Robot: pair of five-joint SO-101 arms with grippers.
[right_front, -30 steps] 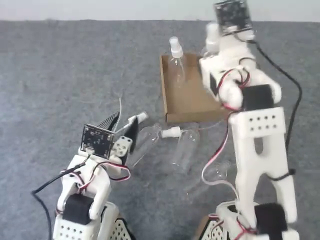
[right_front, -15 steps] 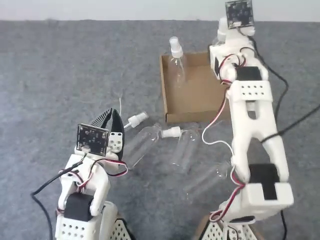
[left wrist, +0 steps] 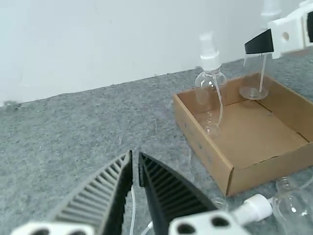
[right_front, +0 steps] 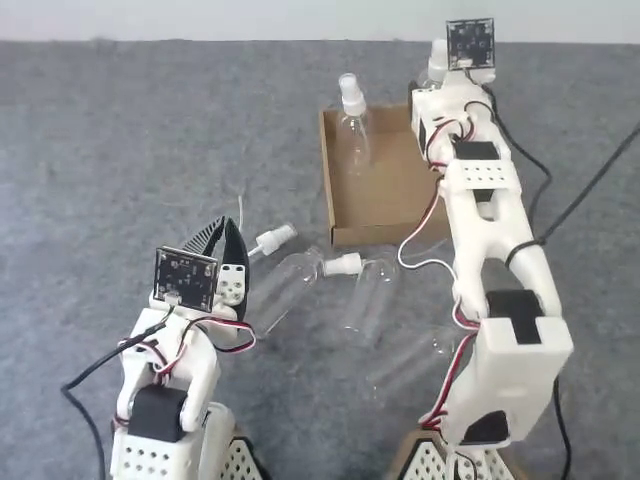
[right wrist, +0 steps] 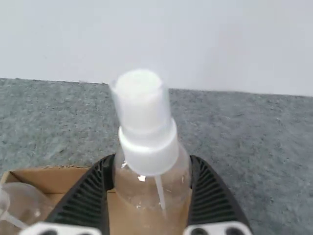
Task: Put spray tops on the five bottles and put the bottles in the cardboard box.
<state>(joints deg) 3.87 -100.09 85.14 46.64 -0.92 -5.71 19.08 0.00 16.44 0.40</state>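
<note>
My right gripper [right_front: 436,92] hangs over the far right corner of the cardboard box [right_front: 390,232], shut on a clear bottle with a white spray top [right wrist: 145,147]; its fingers [right wrist: 84,195] press on both sides of the bottle's body. A second topped bottle [right_front: 352,118] stands upright in the box's far left corner. On the carpet in front of the box lie three bare bottles and loose spray tops. My left gripper [left wrist: 135,161] is shut and empty, near the loose tops.
Grey carpet covers the table. From the left wrist view, the box wall [left wrist: 203,147] faces me and the held bottle [left wrist: 255,73] hangs just above the box floor. Free room lies to the left of the box.
My right arm has stretched farther out, carrying the bottle to the box's far right corner. My left gripper drew back from a lying spray top and shut.
</note>
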